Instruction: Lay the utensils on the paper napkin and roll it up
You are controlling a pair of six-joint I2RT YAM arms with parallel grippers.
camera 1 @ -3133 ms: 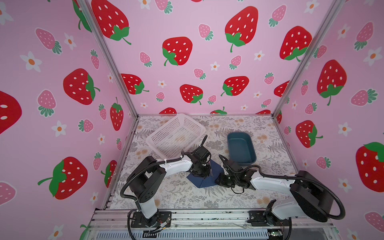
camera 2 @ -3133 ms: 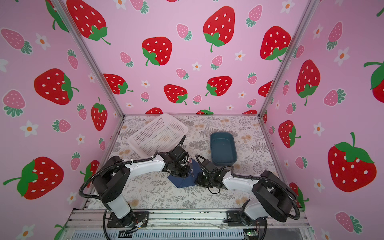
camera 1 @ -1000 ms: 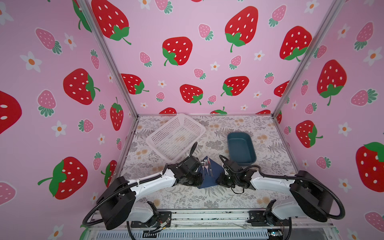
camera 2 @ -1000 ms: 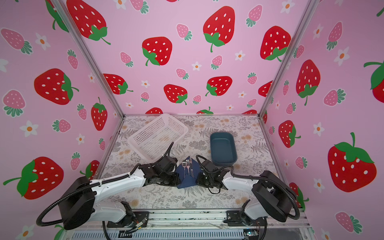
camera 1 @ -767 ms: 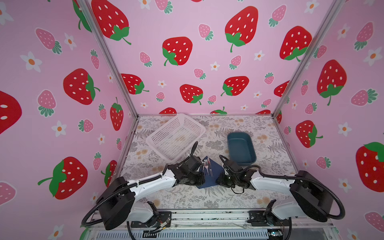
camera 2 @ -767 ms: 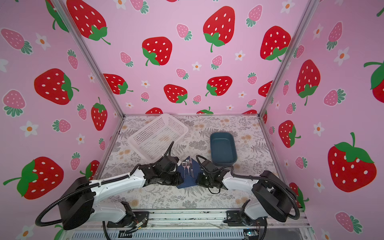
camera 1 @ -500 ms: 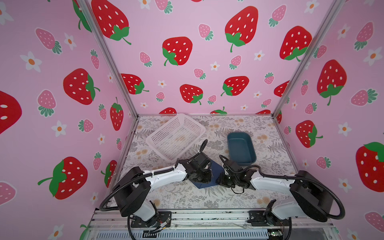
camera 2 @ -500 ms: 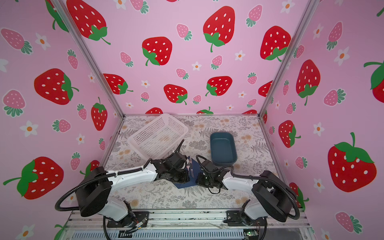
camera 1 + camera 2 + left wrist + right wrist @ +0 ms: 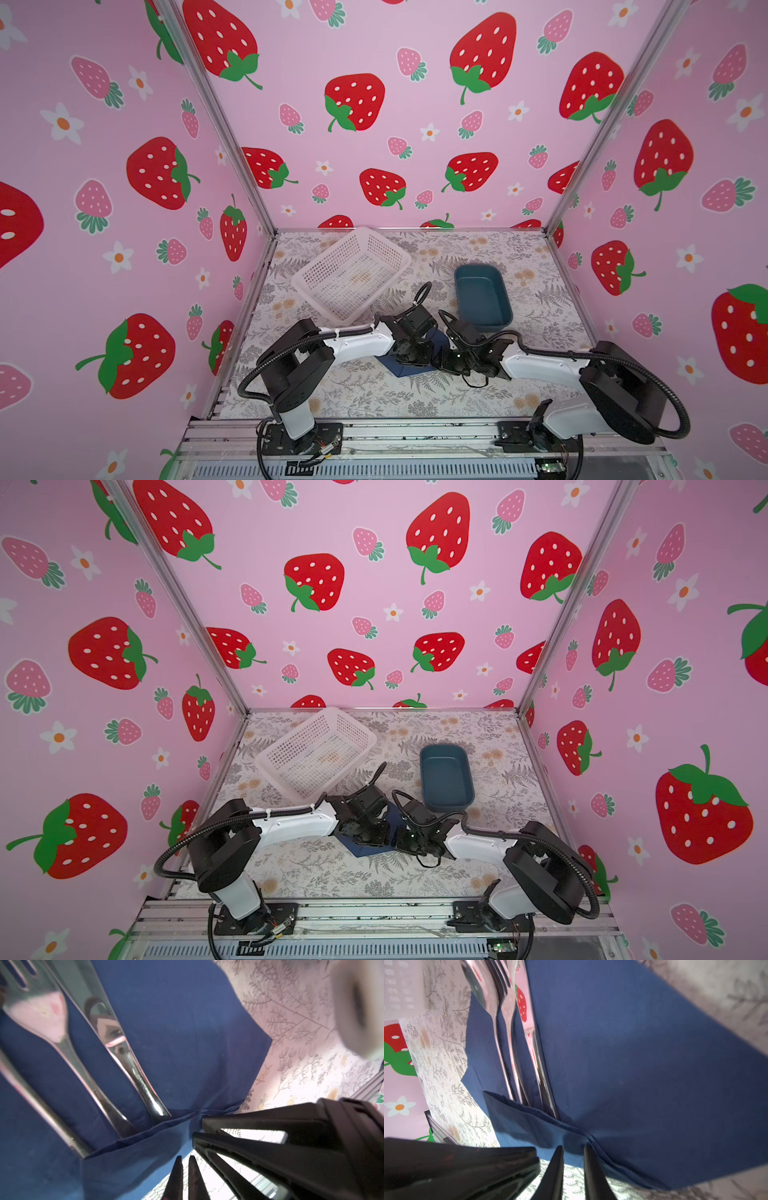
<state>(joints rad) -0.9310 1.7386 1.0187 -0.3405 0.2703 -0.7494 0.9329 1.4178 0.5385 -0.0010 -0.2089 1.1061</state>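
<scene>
The right gripper (image 9: 573, 1147) pinches the doubled edge of the paper napkin (image 9: 633, 1064); the creases run together at its tips. Just beside it, the left gripper (image 9: 185, 1158) has its jaws drawn almost together over the same turned-up flap. Only a thin slit remains, and I cannot tell whether paper is caught in it.

The flap covers the handle ends of the utensils, which lie side by side along the napkin. The spoon (image 9: 479, 991) is outermost, the fork (image 9: 506, 1001) in the middle and the knife (image 9: 529, 1022) nearest the bare half of the sheet.

In a top view both grippers meet over the napkin (image 9: 395, 365), which lies by the middle of the table's (image 9: 374, 399) front edge. The teal tray (image 9: 457, 274) and the white mesh basket (image 9: 407, 259) stand further back, apart from it.

Placing looks done and the end fold is made, so the step in hand seems to be the start of the roll. The next move probably calls for both grips to carry the paper sideways over the cutlery together. It should stay low and taut so the thin sheet neither tears nor lets the smooth handles slide out.

No brand, label or readable writing shows anywhere.
</scene>
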